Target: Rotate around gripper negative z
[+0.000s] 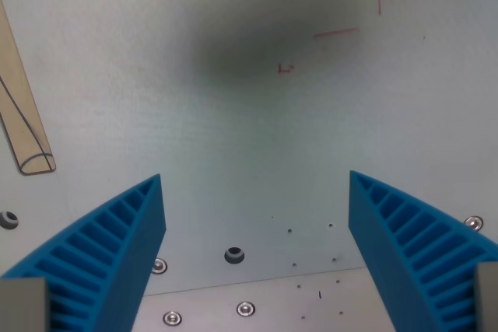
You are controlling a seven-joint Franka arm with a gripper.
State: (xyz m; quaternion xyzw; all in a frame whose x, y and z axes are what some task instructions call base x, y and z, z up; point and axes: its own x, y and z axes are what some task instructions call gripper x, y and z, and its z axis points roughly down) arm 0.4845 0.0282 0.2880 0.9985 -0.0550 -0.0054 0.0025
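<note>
My gripper [255,180] is open, with nothing between its two blue ribbed fingers. One finger [117,239] rises from the wrist view's lower left, the other finger [405,239] from the lower right. They hang above a pale grey-white table surface [233,114]. A dark shadow [257,44] lies on the surface ahead of the fingers.
A light wooden strip [19,106] lies at the wrist view's left edge. Thin red lines [336,33] and a small red mark [286,68] are drawn at the upper right. Several screws [246,309] and a dark hole [233,254] sit along a panel seam at the bottom.
</note>
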